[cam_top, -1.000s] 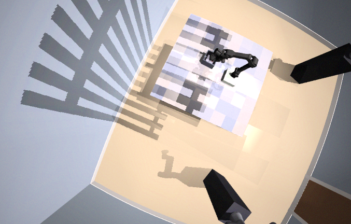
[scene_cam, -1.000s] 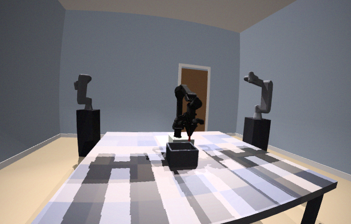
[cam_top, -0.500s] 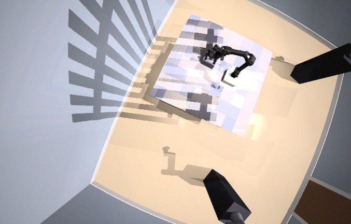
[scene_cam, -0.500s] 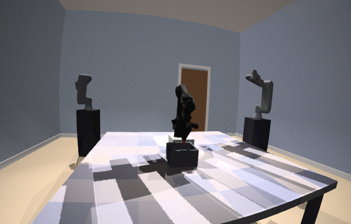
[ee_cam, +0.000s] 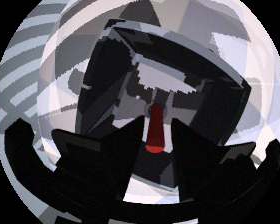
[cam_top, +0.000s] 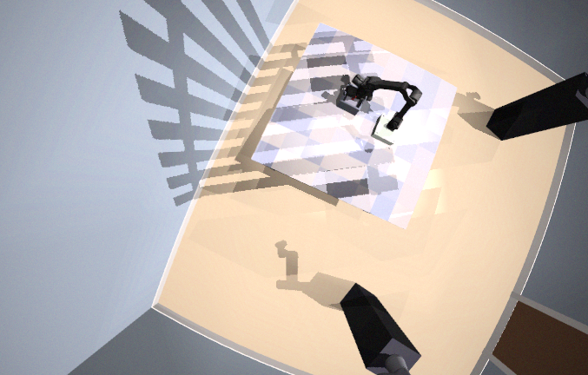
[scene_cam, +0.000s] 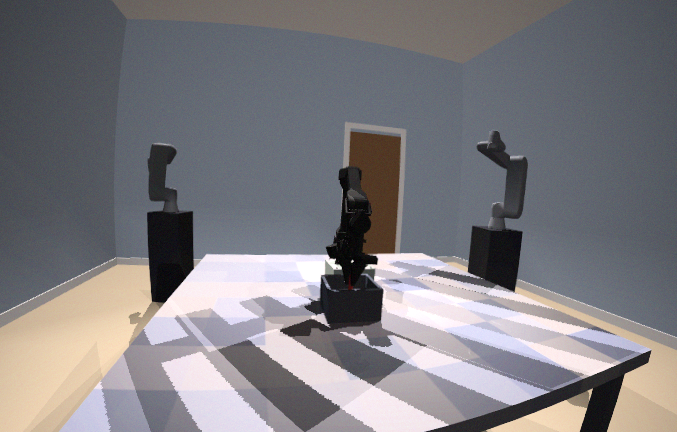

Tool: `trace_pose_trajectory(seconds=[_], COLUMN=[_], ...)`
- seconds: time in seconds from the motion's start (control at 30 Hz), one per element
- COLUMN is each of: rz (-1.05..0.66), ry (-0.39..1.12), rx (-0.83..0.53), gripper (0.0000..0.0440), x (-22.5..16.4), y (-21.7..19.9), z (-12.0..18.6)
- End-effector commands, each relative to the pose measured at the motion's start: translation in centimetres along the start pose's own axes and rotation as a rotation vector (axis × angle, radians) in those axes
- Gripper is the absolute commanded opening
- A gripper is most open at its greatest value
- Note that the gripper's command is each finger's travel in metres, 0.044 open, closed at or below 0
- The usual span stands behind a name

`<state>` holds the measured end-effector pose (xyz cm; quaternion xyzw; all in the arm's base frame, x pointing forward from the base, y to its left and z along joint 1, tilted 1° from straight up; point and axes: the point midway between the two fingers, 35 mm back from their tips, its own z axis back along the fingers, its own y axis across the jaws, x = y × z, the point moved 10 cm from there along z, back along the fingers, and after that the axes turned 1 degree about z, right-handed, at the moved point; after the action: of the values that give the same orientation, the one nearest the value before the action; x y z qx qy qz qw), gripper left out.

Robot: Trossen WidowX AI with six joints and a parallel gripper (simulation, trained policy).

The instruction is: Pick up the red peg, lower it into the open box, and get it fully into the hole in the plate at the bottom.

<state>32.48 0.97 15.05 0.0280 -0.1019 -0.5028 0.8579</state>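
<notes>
Red peg point(cam_top: 354, 97) point(scene_cam: 350, 283) point(ee_cam: 156, 127): upright or close to it, inside the dark box point(cam_top: 347, 107) point(scene_cam: 352, 307) point(ee_cam: 176, 36), lower end at the hole point(ee_cam: 148, 111) in the bottom plate point(ee_cam: 166, 76). Can't tell how deep it's seated; upper part stands out of the hole.

Pincer point(cam_top: 354, 96) point(scene_cam: 351, 279) point(ee_cam: 158, 121): part open, one finger each side of peg, gap showing on both sides in wrist view. No grip on it. Fingertips reach down into the box.

Box sits upright on the patterned surface point(cam_top: 305, 140) point(scene_cam: 254, 376) point(ee_cam: 56, 90). Behind it, black arm point(cam_top: 391, 85) point(scene_cam: 354, 198) on a pale base block point(cam_top: 380, 134) point(scene_cam: 329, 265). Farther back, off the surface: black pedestals left point(cam_top: 538, 109) point(scene_cam: 170, 252) and right point(cam_top: 374, 321) point(scene_cam: 495, 257) in exterior view, each carrying a grey arm. Brown door point(cam_top: 561, 335) point(scene_cam: 378, 188) in the far wall.
</notes>
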Motion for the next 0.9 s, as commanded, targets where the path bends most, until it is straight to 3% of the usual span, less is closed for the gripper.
trace_pose_trajectory(seconds=[0.0, 0.07, 0.5, 0.87], rz=[0.013, 0.016, 0.044, 0.005], ry=[0.007, 0.001, -0.034, -0.128], rx=[-0.016, -0.013, 0.005, 0.062], gripper=[0.0147, 0.0164, 0.0433, 0.0440], x=[0.3, 0.7, 3.9, 7.4], y=[0.3, 0.7, 3.0, 3.8], z=[-0.5, -0.6, -1.0, -0.2])
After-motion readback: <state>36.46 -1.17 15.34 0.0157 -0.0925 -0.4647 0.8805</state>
